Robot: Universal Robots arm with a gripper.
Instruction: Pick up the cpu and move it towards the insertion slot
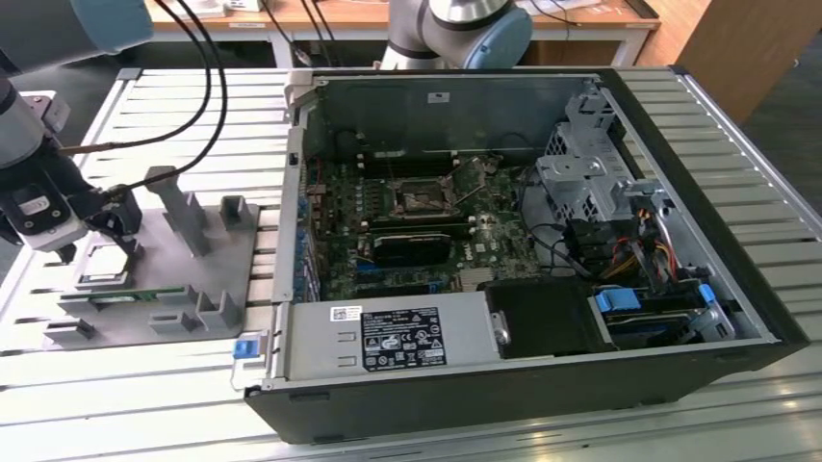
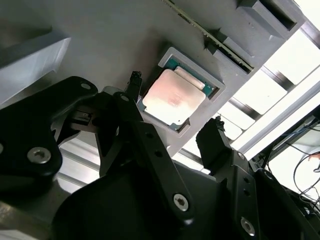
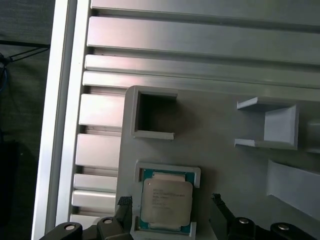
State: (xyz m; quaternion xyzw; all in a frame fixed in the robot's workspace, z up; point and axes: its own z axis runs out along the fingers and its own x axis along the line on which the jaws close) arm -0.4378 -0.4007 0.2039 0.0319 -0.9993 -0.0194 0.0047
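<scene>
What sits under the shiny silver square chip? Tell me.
The shiny silver square cpu lies in a raised grey plastic pocket of the fixture plate. The pocket's floor is hidden beneath it.

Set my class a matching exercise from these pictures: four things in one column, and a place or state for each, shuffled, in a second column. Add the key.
Column one
1. cpu
2. insertion slot
3. gripper
4. grey fixture

Column two
A. on the motherboard inside the open computer case
B. open, straddling the cpu
C. lying on the slatted table beside the case
D. seated in a square recess of the fixture

Pairs: 1-D, 2-A, 3-B, 4-C
</scene>
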